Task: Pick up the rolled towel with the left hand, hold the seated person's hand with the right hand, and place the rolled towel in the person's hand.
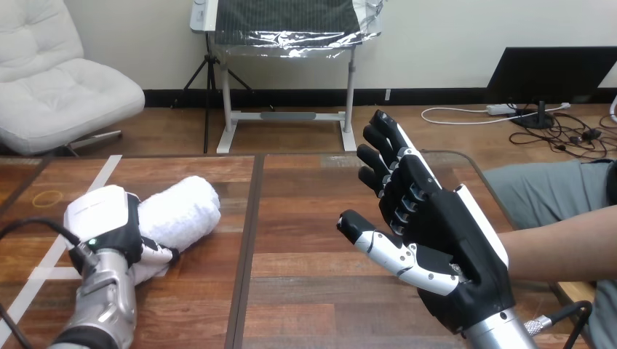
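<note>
The rolled towel (182, 211), white and fluffy, lies slanted on the wooden table (313, 291) at the left. My left hand (102, 218) sits over its near end, back up, with the thumb (156, 254) curled across the roll. My right hand (436, 225) is raised at the right, open, its fingers straight and pointing away and its thumb spread to the left. The person's forearm (560, 251) reaches in from the right edge and passes behind this hand. Their hand is hidden behind my palm, so I cannot tell whether the two touch.
A thin yellow ring (49, 196) lies on the table at the far left. White tape lines (102, 173) cross the left part of the table. A dark seam (247, 240) runs down the tabletop's middle. The table's right edge (575, 291) is beside the person.
</note>
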